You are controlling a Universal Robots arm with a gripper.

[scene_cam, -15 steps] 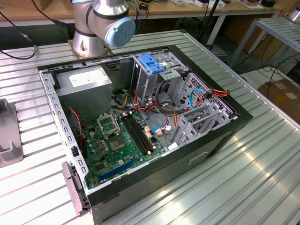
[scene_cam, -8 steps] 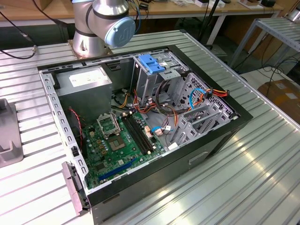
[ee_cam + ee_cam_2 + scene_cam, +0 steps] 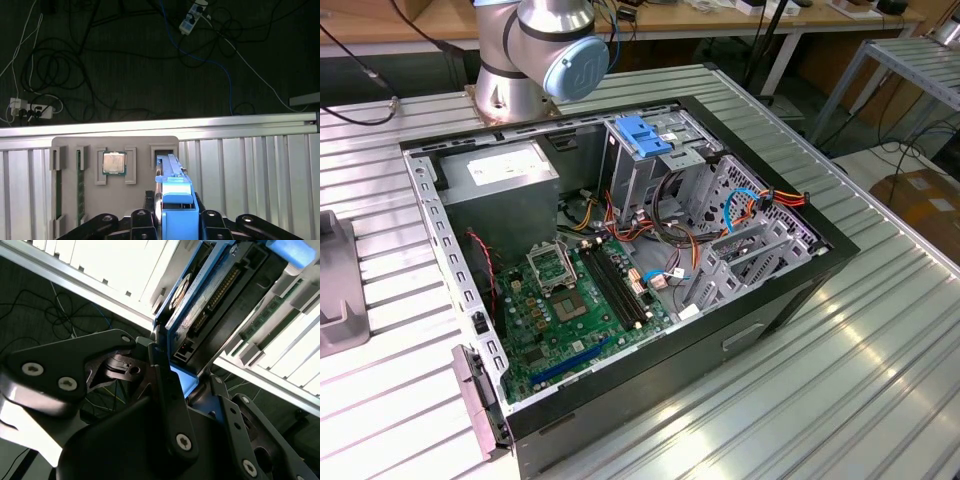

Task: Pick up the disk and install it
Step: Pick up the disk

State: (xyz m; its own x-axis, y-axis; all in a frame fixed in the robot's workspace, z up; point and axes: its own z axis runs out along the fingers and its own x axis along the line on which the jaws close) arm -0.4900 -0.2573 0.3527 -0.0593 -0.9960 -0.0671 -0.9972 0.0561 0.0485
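In both wrist views the disk (image 3: 168, 172) (image 3: 215, 295) stands on edge, a grey-metal drive with bright blue side rails. Its far end sits at a slot of a flat grey holder (image 3: 67, 147) on the ribbed table; I cannot tell whether it is lifted clear of the slot. My gripper (image 3: 177, 220) (image 3: 184, 382) is shut on the disk's near end, with one black finger (image 3: 165, 390) on each side of the blue rail. The open computer case (image 3: 790, 290) lies in the exterior view, with a drive cage at its back.
The holder also carries a processor chip (image 3: 114, 162) and a memory stick (image 3: 80, 187). Beyond the table edge (image 3: 160, 127) lies dark floor with cables. In the case are a motherboard (image 3: 570, 310), a power-supply box (image 3: 510, 170), a blue tab (image 3: 645, 135) and loose wires. The arm's base (image 3: 535, 50) stands behind the case.
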